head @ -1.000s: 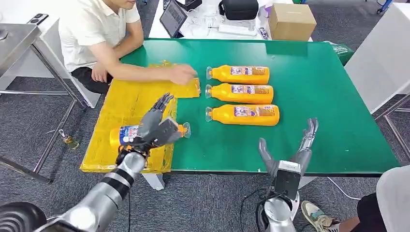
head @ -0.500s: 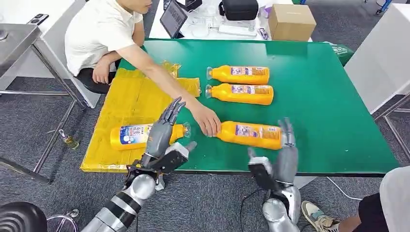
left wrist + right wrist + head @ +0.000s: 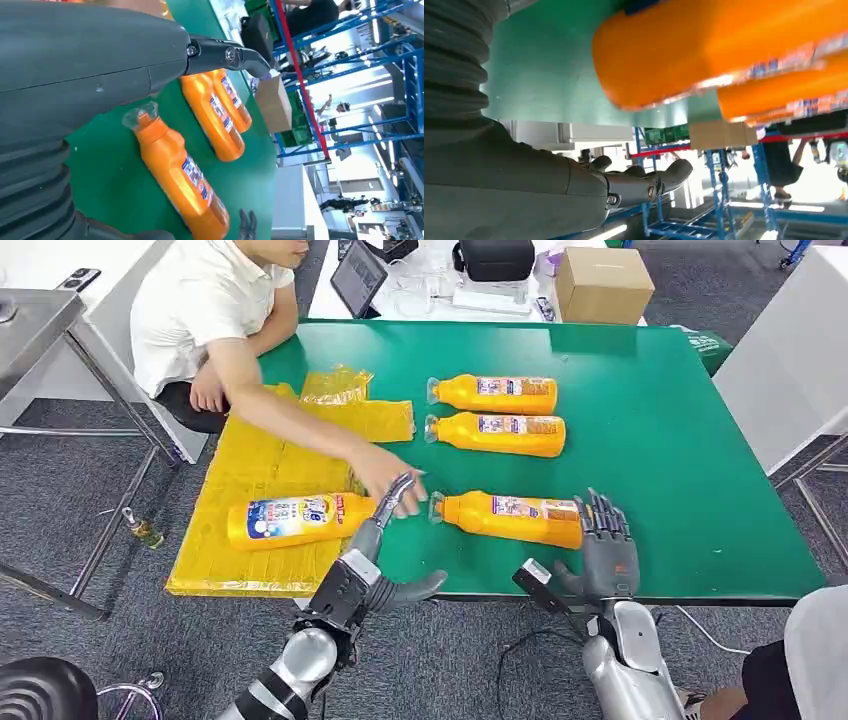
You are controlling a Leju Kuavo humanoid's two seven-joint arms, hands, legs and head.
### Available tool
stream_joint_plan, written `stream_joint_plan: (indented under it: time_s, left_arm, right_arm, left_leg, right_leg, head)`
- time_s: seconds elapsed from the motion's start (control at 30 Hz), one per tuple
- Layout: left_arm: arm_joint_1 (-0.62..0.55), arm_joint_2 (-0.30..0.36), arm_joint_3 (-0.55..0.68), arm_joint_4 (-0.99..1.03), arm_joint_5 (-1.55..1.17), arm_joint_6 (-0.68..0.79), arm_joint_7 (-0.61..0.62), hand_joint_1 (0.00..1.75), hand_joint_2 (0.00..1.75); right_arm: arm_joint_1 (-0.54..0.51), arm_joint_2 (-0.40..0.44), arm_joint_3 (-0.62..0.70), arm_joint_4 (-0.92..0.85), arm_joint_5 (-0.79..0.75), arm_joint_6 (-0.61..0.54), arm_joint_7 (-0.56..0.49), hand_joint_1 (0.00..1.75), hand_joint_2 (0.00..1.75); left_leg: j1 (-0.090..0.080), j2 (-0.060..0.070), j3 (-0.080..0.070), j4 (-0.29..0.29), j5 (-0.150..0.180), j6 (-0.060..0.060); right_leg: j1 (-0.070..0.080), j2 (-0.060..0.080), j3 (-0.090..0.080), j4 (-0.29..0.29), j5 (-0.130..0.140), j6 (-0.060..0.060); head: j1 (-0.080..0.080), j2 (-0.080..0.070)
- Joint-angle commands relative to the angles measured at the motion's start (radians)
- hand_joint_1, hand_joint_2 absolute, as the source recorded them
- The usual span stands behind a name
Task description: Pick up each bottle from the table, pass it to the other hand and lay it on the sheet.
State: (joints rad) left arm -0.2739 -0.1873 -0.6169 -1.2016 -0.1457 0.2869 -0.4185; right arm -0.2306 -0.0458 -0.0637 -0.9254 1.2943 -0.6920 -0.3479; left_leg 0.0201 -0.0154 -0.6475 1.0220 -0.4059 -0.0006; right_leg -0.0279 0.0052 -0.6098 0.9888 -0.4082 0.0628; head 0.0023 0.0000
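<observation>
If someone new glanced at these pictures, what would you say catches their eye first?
Probably the orange bottles: three lie on the green table, the nearest bottle with the right hand open at its base. A fourth bottle lies on the yellow sheet. A person's hand reaches in between those two, just beyond the open left hand.

Cardboard box point(image 3: 603, 284) beyond green table point(image 3: 690, 440).
</observation>
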Motion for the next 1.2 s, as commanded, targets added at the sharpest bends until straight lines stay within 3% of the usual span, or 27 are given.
stream_joint_plan:
  time_s: [0.03, 0.23, 0.5, 0.7, 0.73, 0.8, 0.97, 1.2]
  left_arm:
    - [-0.034, 0.013, -0.045, 0.01, 0.041, -0.012, 0.006, 0.0, 1.75]
    - [-0.05, 0.001, -0.057, 0.006, 0.091, -0.032, 0.025, 0.0, 1.75]
    - [-0.069, -0.013, -0.076, 0.049, 0.225, -0.125, 0.11, 0.0, 1.75]
    - [-0.066, -0.013, -0.079, 0.05, 0.225, -0.126, 0.11, 0.0, 1.75]
    - [-0.068, -0.016, -0.081, 0.06, 0.276, -0.166, 0.151, 0.0, 1.75]
    - [-0.08, -0.019, -0.094, 0.086, 0.317, -0.188, 0.171, 0.0, 1.75]
    - [-0.112, -0.023, -0.114, 0.135, 0.384, -0.193, 0.227, 0.0, 1.75]
    - [-0.128, -0.014, -0.129, 0.139, 0.415, -0.214, 0.268, 0.0, 1.75]
  right_arm:
    - [-0.136, -0.065, 0.152, 0.28, 0.02, -0.006, 0.094, 0.0, 1.75]
    - [-0.21, -0.074, 0.235, 0.325, 0.004, 0.013, 0.098, 0.0, 1.75]
    - [-0.232, -0.096, 0.329, 0.308, -0.046, 0.121, 0.147, 0.0, 1.75]
    - [-0.232, -0.1, 0.329, 0.307, -0.047, 0.122, 0.147, 0.0, 1.75]
    - [-0.232, -0.11, 0.354, 0.295, -0.046, 0.126, 0.158, 0.0, 1.75]
    - [-0.254, -0.12, 0.389, 0.304, -0.058, 0.16, 0.169, 0.0, 1.75]
    - [-0.314, -0.136, 0.461, 0.342, -0.134, 0.403, 0.244, 0.0, 1.75]
    - [-0.324, -0.147, 0.465, 0.354, -0.228, 0.487, 0.193, 0.0, 1.75]
  left_leg:
    - [0.0, 0.003, 0.004, 0.0, -0.002, 0.001]
    - [-0.001, 0.002, 0.001, 0.0, -0.001, 0.001]
    - [0.0, 0.003, 0.004, 0.0, -0.001, 0.001]
    - [0.0, 0.003, 0.008, 0.0, -0.003, 0.002]
    - [0.0, 0.001, 0.003, 0.0, -0.001, 0.001]
    - [0.0, 0.001, 0.004, 0.0, -0.001, 0.001]
    - [0.0, 0.004, 0.006, 0.0, -0.002, 0.002]
    - [0.0, 0.004, 0.007, 0.0, 0.0, 0.001]
  right_leg:
    - [0.001, 0.001, 0.004, -0.001, 0.0, -0.002]
    - [0.0, 0.001, 0.002, 0.0, 0.0, -0.002]
    - [0.001, 0.001, 0.003, 0.0, -0.001, -0.002]
    - [0.001, 0.001, 0.008, -0.002, -0.002, -0.004]
    - [0.001, 0.0, 0.004, -0.001, 0.0, -0.002]
    - [0.001, 0.0, 0.004, -0.001, -0.001, -0.003]
    - [0.001, 0.002, 0.006, -0.001, -0.001, -0.003]
    - [0.001, 0.0, 0.006, -0.001, 0.001, -0.002]
  head:
    - [0.0, 0.0]
    - [0.0, 0.0]
    - [0.0, 0.0]
    - [0.0, 0.0]
    - [0.0, 0.0]
    - [0.0, 0.0]
    - [0.0, 0.0]
    - [0.0, 0.0]
